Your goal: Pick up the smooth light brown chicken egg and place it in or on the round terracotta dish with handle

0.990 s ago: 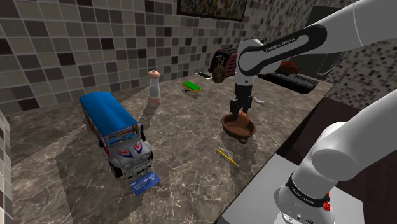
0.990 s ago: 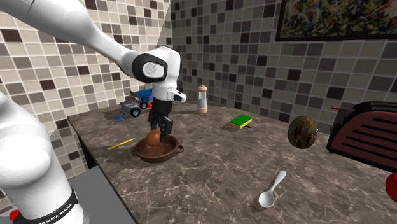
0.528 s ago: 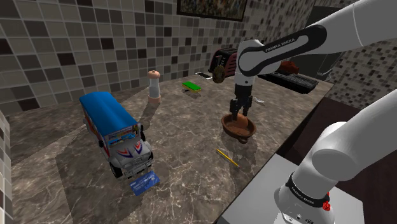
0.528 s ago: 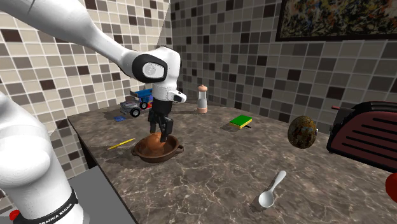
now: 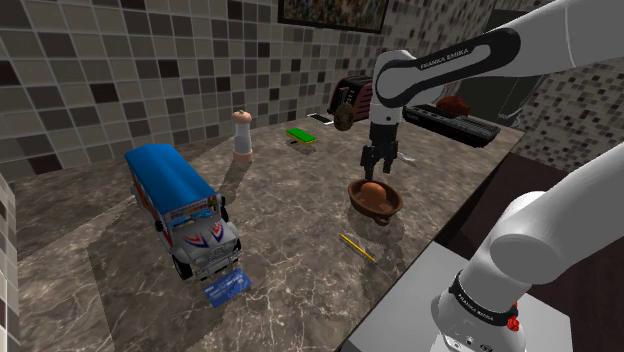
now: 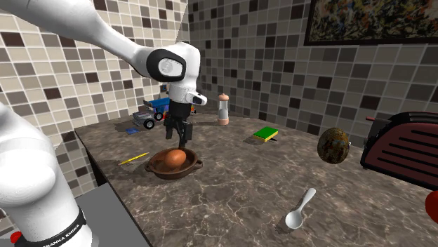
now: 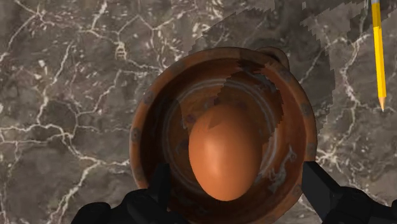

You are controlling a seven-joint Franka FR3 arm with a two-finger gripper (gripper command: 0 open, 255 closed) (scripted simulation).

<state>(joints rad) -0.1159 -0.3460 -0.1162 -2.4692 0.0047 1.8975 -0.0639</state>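
**Egg in dish; gripper open above**

The egg lies inside the dish on the tabletop. Our gripper hovers just above, fingers wide apart, holding nothing. We judge a straight vertical lift best, keeping clear of the rim.

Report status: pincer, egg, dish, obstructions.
Pincer open, over brown dish. Egg lying in dish, not held. Yellow pencil beside dish, apart.

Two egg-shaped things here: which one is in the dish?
The smooth orange-brown egg, in the dish under the open gripper. The dark mottled one is apart, beside the toaster.
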